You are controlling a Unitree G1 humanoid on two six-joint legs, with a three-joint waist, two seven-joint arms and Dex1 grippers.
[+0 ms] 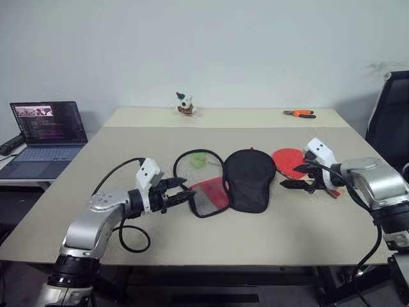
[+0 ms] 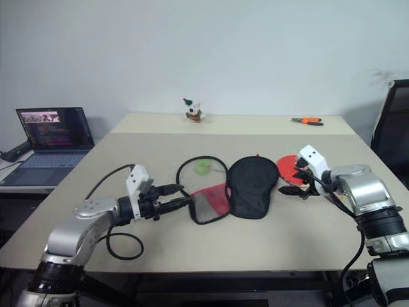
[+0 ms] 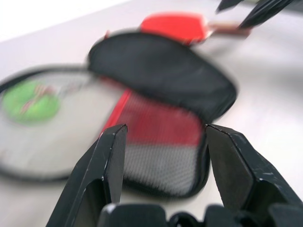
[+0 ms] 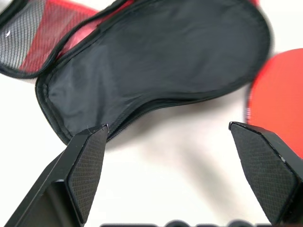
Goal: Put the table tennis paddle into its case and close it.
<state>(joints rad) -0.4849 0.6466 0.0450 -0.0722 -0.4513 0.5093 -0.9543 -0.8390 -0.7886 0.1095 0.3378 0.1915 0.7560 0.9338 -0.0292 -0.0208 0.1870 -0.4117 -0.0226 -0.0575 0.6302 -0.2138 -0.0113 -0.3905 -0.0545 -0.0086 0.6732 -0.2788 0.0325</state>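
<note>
Paddle: I see it flat, right of middle, handle pointing right toward my right gripper.
Case: open, middle, black half lengthwise toward me.
Right gripper: wide, empty.
Left gripper: partly spread, empty, at the case's red mesh end.

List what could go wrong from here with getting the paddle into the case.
1. The table tennis paddle lies on the table outside the case, partly behind the open right gripper; a grasp on its flat face may slip.
2. The case lies spread open, its black half beside the paddle; pushing the paddle in might slide the case rather than enter it.
3. The open left gripper hovers at the red mesh half and may snag it.
</note>
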